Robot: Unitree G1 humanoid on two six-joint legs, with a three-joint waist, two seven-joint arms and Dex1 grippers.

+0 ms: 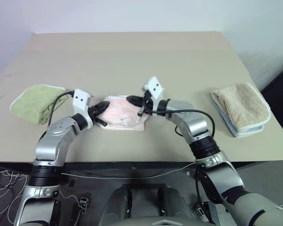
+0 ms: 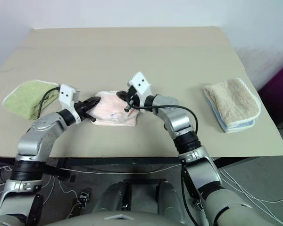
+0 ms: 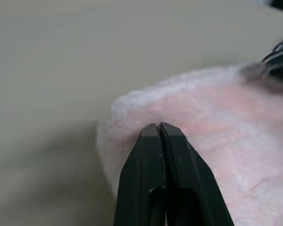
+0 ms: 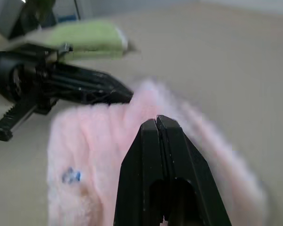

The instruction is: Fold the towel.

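Two arms reach over the table's (image 1: 132, 52) near edge toward the towel (image 1: 120, 115), a small pink bundle lying near that edge, between a green towel (image 1: 35, 101) and a beige towel (image 1: 240, 108). The left gripper (image 1: 103, 107), fingers pressed together on the cloth, sits at the bundle's left edge; the right gripper (image 1: 133, 100), closed and empty, hangs over its far right corner. The folding looks nearly finished; any next move calls for tidying or pressing flat. The fluffy pink terry is compact, layered and slightly lumpy.
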